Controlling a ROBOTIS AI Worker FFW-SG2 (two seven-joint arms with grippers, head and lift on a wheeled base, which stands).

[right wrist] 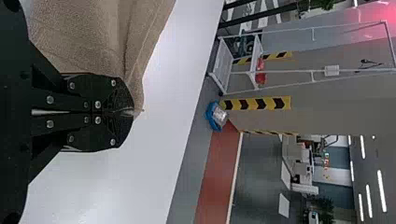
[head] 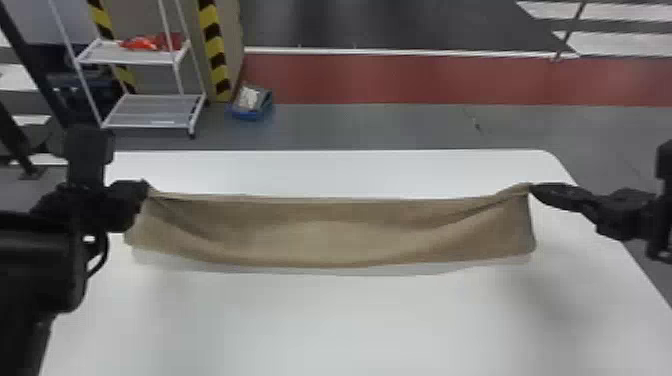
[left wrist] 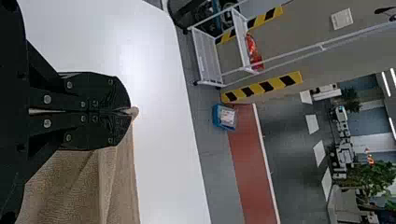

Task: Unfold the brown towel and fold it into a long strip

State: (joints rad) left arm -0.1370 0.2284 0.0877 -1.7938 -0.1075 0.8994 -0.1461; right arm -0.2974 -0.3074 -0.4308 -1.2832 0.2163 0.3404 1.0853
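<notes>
As we look through the head view, we have the brown towel [head: 330, 235] stretched wide above the desk [head: 350, 320], held up by its two far corners, with its long upper edge nearly straight and its middle drooping in a soft curve. Our left tool [head: 144, 187] grips one corner and our right tool [head: 531, 189] the other. We cannot tell whether the lower edge brushes the desk. We judge that the cloth is opened out sideways and perhaps already doubled, though we can't count its layers; laying it down flat and folding it lengthwise seems to be what remains.

In the left wrist view, we see the fingers closed together on a small pinch of cloth, a little tuft poking past their tips and the rest draping away in loose creases.

In the right wrist view, the fingers are likewise clamped on the corner, with only a thin bit caught at the tips. We expect a light, limp, slightly grippy fabric that nothing here should break, but so shallow a bite could slip if we pull hard. We'd best hold right at the corners, keep the tension gentle and lower both sides evenly.
</notes>
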